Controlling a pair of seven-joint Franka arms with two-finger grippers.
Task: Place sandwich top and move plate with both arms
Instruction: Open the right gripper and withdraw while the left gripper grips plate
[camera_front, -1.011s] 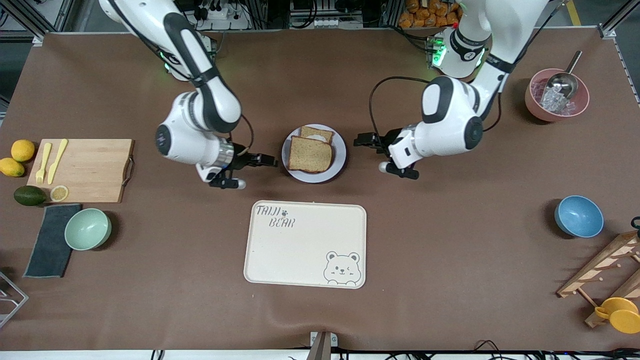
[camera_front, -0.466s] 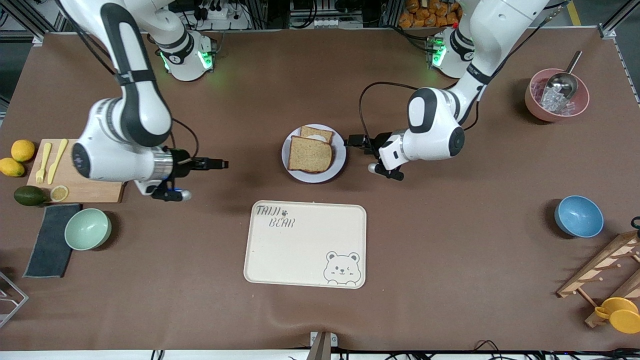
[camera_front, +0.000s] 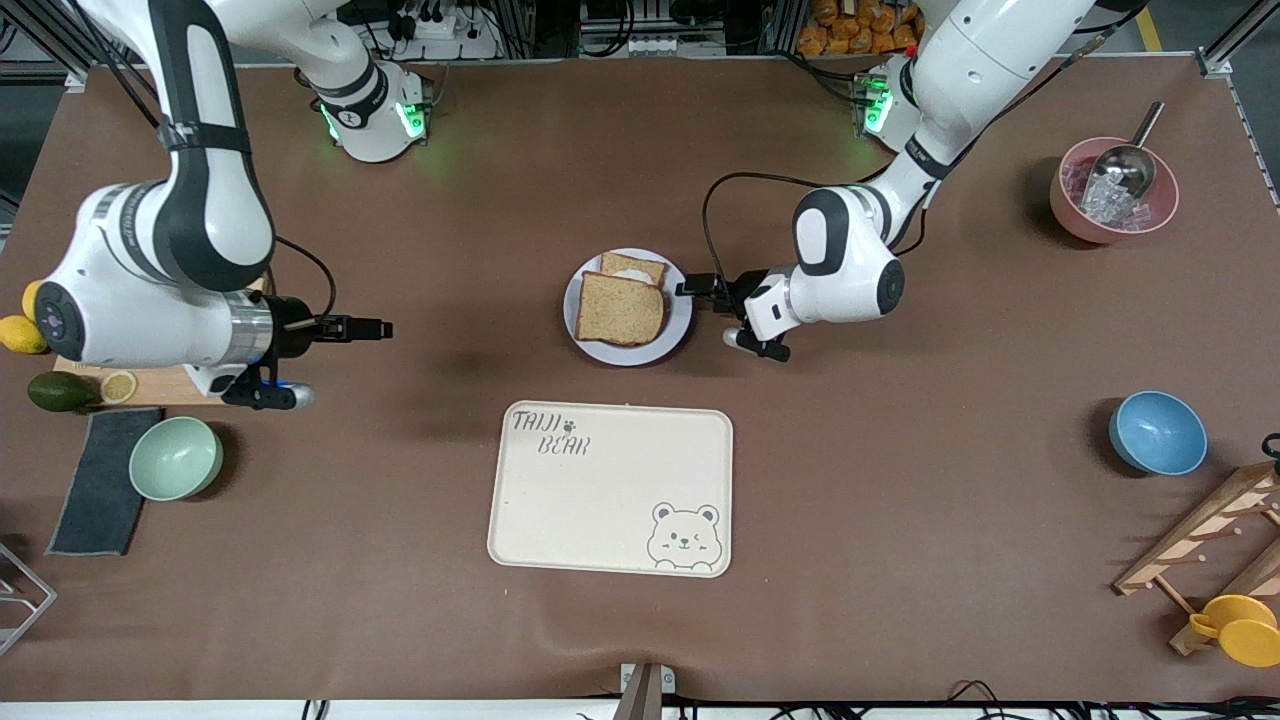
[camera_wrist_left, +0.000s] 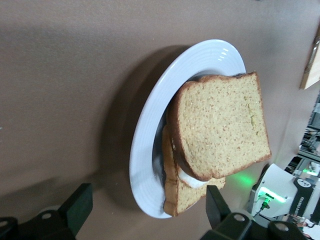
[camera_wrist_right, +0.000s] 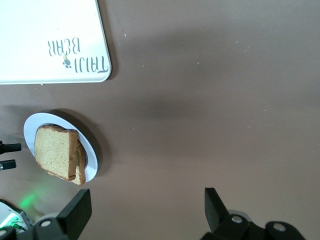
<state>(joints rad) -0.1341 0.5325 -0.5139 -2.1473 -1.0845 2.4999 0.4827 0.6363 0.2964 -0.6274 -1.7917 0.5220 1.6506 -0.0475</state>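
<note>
Left end effector (camera_front: 690, 291) open just beside plate (camera_front: 676, 325).

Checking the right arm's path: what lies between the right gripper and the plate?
Only bare brown table between the right gripper and the plate, as the front view shows.

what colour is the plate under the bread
The plate is pale lavender-white with faint ridged rings around its rim; the left wrist view shows it best.
</note>
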